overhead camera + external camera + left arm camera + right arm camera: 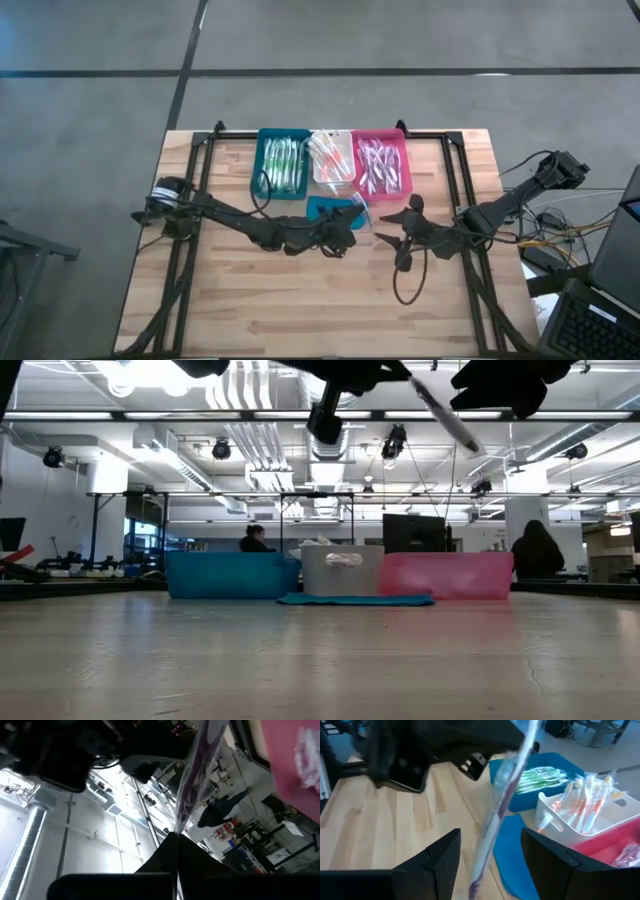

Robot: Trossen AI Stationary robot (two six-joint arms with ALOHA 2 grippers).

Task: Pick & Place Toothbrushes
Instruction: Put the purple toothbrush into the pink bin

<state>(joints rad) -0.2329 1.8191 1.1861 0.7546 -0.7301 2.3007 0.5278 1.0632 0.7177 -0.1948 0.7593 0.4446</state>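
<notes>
Left gripper (350, 232): hovering above the table just in front of the bins, fingers (170, 855) clenched on one end of a wrapped toothbrush (502, 800).
Right gripper (392, 232): facing the left one from close by, jaws about half open and gripping nothing, fingers (440, 857) pointing toward the brush.
Toothbrush in hand: hanging in the air between the two grippers, purple-pink print showing through its clear sleeve.
Long axis: running from the left gripper's pinch crosswise in front of the right gripper's fingertips, not into the open gap.
Nearer arm: both close; left holding, right looking placed to receive.
Remaining toothbrushes: lying sorted in the teal bin (262, 160), white bin (314, 172) and pink bin (404, 160) at the table's far edge.
Teal lid (322, 207): lying flat just in front of the bins.
Likely step: handing over, probably heading for the pink bin.
Risk: sleeve slipping if the right jaws close off-centre.
</notes>
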